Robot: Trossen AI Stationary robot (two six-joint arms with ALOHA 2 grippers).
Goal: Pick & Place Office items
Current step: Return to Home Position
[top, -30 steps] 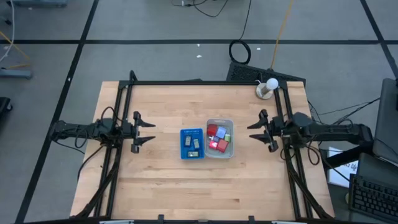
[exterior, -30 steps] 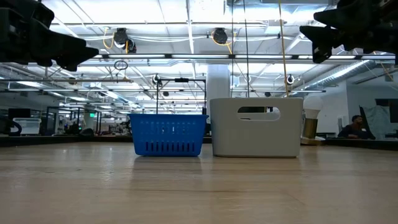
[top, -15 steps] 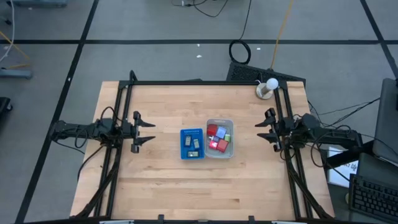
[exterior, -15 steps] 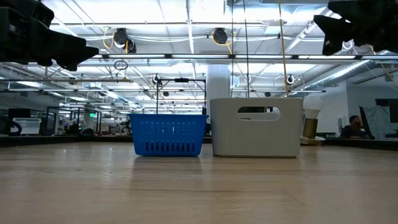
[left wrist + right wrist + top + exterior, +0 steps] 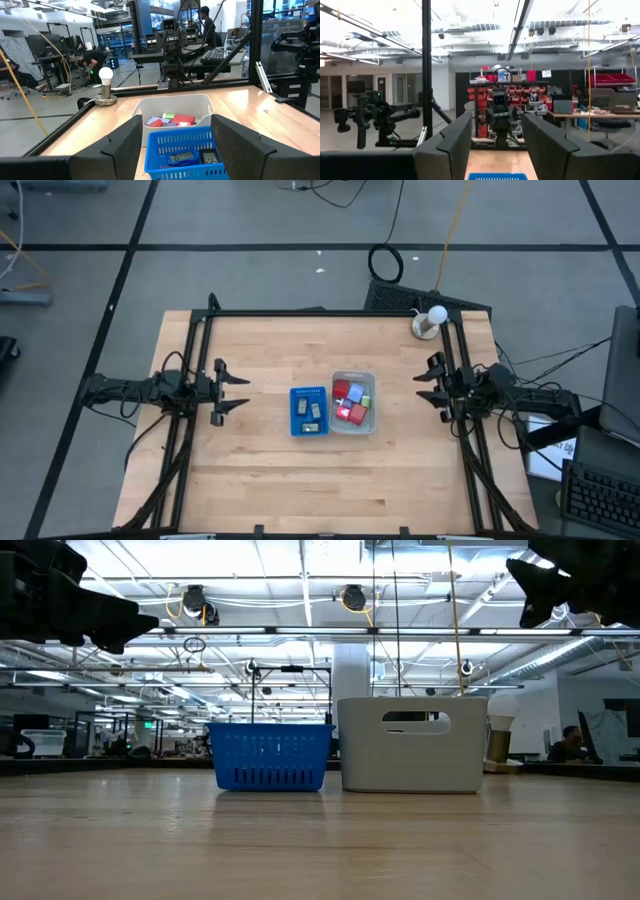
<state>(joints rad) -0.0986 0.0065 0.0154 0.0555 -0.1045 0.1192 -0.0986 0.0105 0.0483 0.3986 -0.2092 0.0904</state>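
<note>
The office items lie in two trays at the table's middle. Red, pale blue and green blocks fill the clear tray, also seen in the left wrist view as blocks. A few small flat pieces lie in the blue ribbed tray, which stands against the clear tray's left side. My left gripper hangs open in the air left of the trays, facing them. My right gripper is open at the table's right side, high above the wood. In the low view the left gripper and right gripper both hang well above the table.
A small white-bulbed lamp stands at the table's far right corner. A black frame runs along the far, left and right sides. Bare wood stretches in front of the trays. People work at desks in the room beyond.
My right gripper has drawn back from the trays toward the table's right edge, staying open and high. The left arm and both trays have kept still.
</note>
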